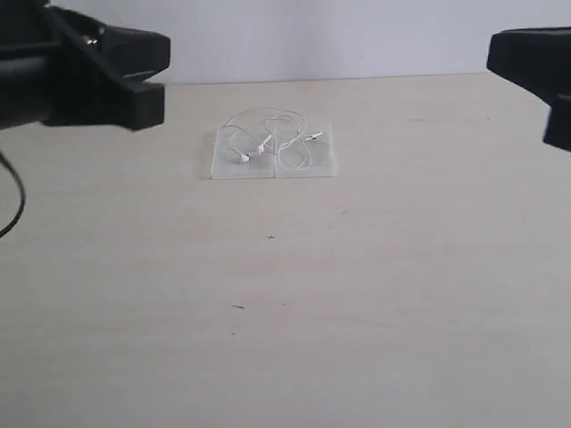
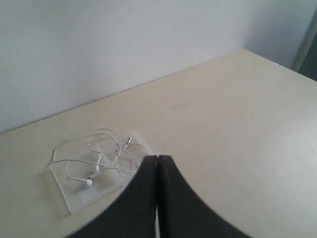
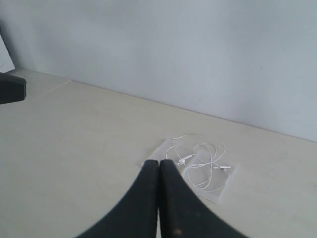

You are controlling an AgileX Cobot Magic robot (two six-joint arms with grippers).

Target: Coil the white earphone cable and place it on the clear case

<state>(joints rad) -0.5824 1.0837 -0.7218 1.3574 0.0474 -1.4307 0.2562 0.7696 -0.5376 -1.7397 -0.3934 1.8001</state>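
Note:
The white earphone cable (image 1: pixel 268 134) lies in loose loops on top of the clear case (image 1: pixel 321 165), which sits flat at the table's far middle. One loop hangs over the case's far edge. An earbud (image 1: pixel 244 158) rests on the left half. My left gripper (image 2: pixel 157 157) is shut and empty, raised well off the table, with the cable (image 2: pixel 106 153) and case (image 2: pixel 74 198) beyond its tips. My right gripper (image 3: pixel 159 161) is shut and empty too, likewise held away from the cable (image 3: pixel 203 161) and case (image 3: pixel 227 180).
The left arm (image 1: pixel 89 71) hangs at the upper left of the exterior view and the right arm (image 1: pixel 535 58) at the upper right, both high. A black robot cable (image 1: pixel 16 201) droops at the left edge. A white wall backs the pale table (image 1: pixel 285 294).

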